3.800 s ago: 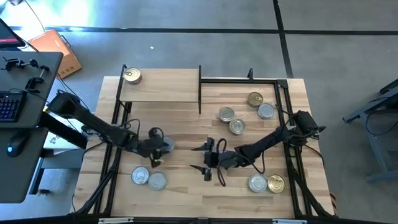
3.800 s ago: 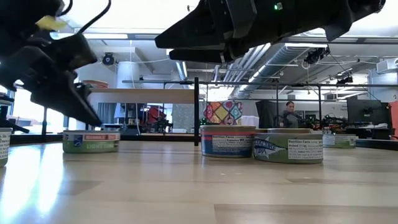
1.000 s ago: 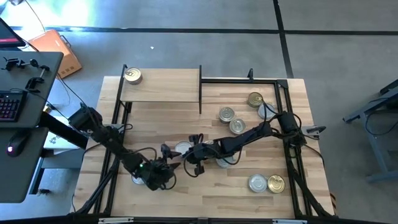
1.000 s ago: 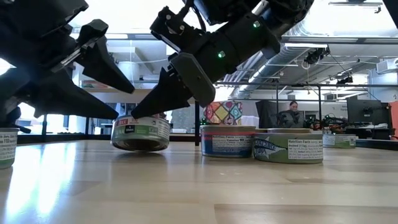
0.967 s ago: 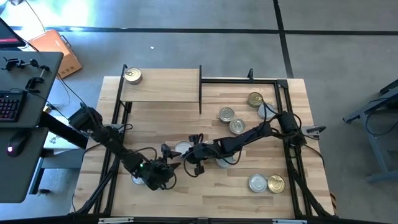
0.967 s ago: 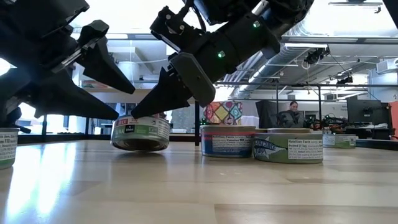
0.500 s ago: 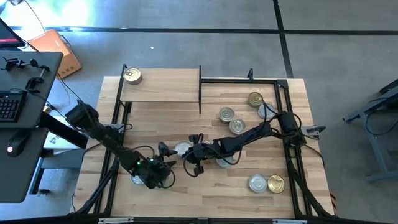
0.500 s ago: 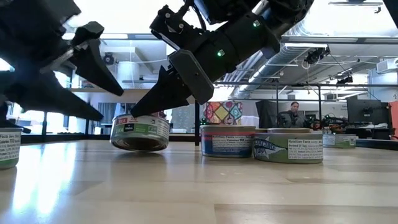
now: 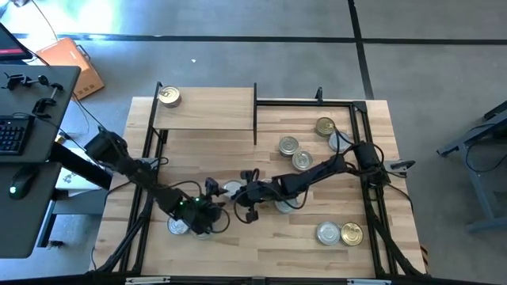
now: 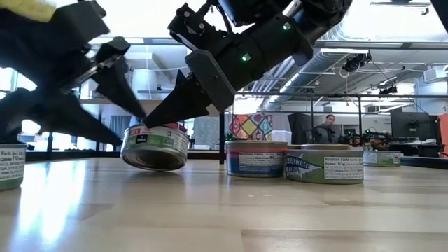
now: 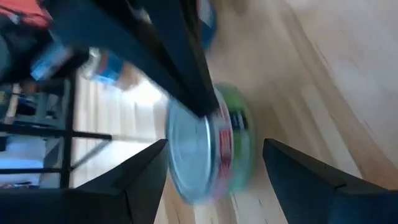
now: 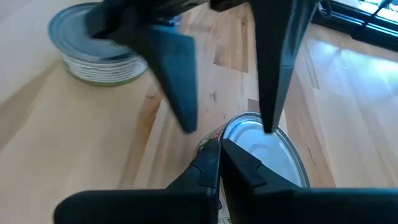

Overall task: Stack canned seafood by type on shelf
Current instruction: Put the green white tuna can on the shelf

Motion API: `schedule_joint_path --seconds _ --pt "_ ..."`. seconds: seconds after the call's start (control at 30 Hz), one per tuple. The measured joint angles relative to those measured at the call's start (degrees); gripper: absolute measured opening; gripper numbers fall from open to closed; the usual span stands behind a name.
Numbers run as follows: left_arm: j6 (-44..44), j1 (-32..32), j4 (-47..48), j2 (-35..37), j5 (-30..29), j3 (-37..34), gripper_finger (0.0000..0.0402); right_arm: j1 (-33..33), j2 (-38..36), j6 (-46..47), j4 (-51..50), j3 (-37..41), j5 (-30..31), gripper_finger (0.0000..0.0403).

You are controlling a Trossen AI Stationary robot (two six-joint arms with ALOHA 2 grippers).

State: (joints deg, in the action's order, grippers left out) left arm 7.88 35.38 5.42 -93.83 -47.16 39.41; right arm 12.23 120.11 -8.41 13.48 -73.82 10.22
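Note:
A silver-topped, green-labelled can (image 10: 155, 148) stands tilted on the table near its middle. My right gripper (image 12: 219, 148) is shut, its tips on this can's top. My left gripper (image 11: 216, 144) is open, with one finger on either side of the same can (image 11: 214, 146); I see no touch. The shelf (image 9: 207, 108) stands at the far left, and a gold-topped can (image 9: 168, 96) rests on its far left corner. My right gripper presses its shut fingertips (image 10: 155, 120) on the can's lid at its rim (image 12: 239, 134). The fingers slant down from the table's right. The can is tipped and rests on part of its bottom edge (image 10: 157, 168).
Two silver-topped cans (image 9: 178, 226) lie near the left front, one (image 9: 283, 207) under my left arm. Several cans (image 9: 302, 161) stand at the far right and two (image 9: 339, 233) at the near right. Black frame rails (image 9: 372, 198) run along the table's sides.
My left gripper has opened wider by the tilted can, and its open fingers now stand on either side of it. The can has tipped further under my right gripper's shut fingers, which have come down.

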Motion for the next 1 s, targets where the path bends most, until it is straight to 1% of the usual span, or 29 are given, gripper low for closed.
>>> schedule_joint_path --seconds 0.23,0.37,0.43,0.53,0.63,0.83,1.0 --pt "1.91 -1.74 -3.41 -2.82 -1.36 0.04 0.0255 -0.7 0.0 0.92 0.06 0.0 -1.8 0.0" --pt "3.81 -1.68 0.17 -3.59 -0.27 -0.85 0.0255 -0.82 -0.01 0.99 0.29 0.0 -1.93 0.0001" --pt "3.81 -1.66 -0.66 -2.97 -0.47 -0.12 0.0255 -0.99 -0.11 1.59 0.59 -0.04 -2.25 0.0001" --pt "3.71 -1.61 1.14 -3.11 -0.3 -0.59 0.0255 -1.03 -0.11 2.17 0.54 -0.04 -2.27 0.0001" --pt "3.53 -1.45 -0.65 -2.84 -0.52 -0.26 0.0255 -1.05 -0.11 2.15 0.79 -0.04 -2.23 0.0001" --pt "3.35 -2.07 -0.57 -3.66 0.12 -0.3 0.0255 -1.05 -0.11 2.12 0.91 -0.04 -2.19 0.0" --pt "2.61 -2.83 -0.64 -4.5 2.2 -0.29 0.0255 -1.05 -0.68 2.19 -0.98 -0.04 -2.11 0.0"
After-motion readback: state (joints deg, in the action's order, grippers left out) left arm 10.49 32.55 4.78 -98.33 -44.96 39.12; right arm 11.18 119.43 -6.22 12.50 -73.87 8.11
